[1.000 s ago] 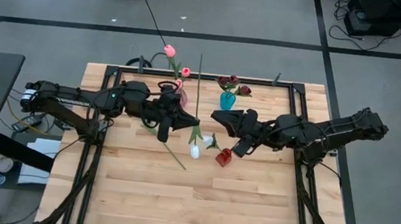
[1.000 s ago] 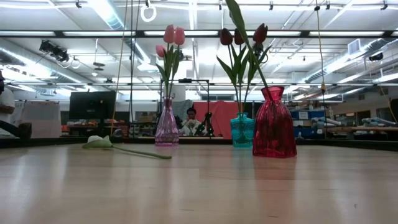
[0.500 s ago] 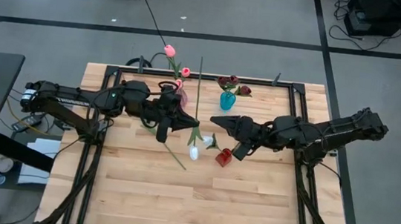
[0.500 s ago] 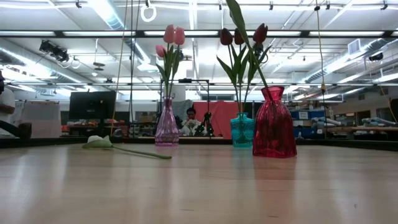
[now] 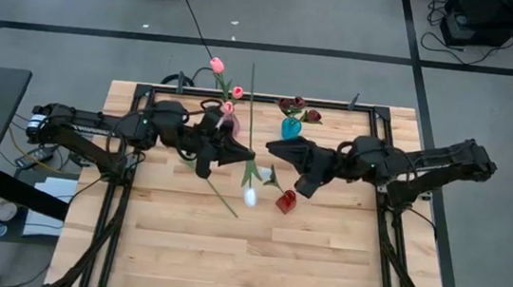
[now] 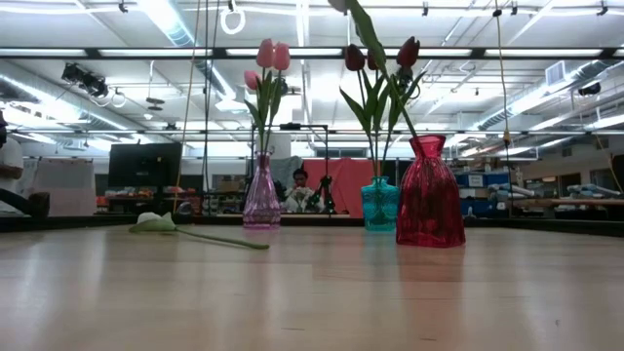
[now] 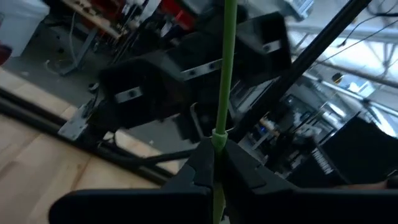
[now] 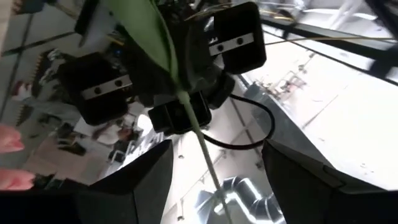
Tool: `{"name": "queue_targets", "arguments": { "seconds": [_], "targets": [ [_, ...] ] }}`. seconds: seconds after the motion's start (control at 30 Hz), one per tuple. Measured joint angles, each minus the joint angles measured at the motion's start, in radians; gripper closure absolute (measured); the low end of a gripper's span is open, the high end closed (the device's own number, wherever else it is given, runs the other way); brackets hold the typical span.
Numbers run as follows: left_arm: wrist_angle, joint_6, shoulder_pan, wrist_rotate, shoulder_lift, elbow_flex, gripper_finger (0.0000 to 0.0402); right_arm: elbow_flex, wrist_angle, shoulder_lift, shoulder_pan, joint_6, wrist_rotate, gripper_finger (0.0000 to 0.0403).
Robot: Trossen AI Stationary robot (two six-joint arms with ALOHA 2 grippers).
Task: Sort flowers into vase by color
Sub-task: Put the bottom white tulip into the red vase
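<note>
lab/workshop | strip lights [image 6: 166,19] | monitor [image 6: 143,166] | cabled floor [image 5: 279,22]

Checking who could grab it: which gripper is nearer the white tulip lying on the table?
Left. The left gripper hangs just behind the white tulip; the right gripper sits farther back and aside.

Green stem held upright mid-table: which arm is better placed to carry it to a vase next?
Left, probably. The left gripper is already shut on the green stem. The right gripper is open close beside it, its fingers spread and not gripping.
</note>
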Motion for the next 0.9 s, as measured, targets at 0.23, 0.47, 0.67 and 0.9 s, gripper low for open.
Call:
{"name": "queue_targets", "arguments": {
  "seconds": [0.23, 0.47, 0.67, 0.9],
  "targets": [
    [0.021, -0.006, 0.004, 0.003, 0.001, 0.001, 0.0384, 0.011, 0.082, 0.073, -0.085, -0.008, -0.083, 0.0155],
    [0.019, -0.029, 0.005, -0.005, 0.006, 0.001, 0.0384, 0.091, 0.094, 0.15, -0.101, -0.031, -0.098, 0.0186],
    [0.019, -0.036, 0.004, -0.008, 0.006, 0.001, 0.0384, 0.118, 0.096, 0.205, -0.099, -0.057, -0.12, 0.0225],
    [0.016, 0.039, 0.004, -0.052, 0.006, 0.0, 0.0374, 0.12, 0.124, 0.225, -0.1, -0.053, -0.091, 0.0306]
  ]
}}
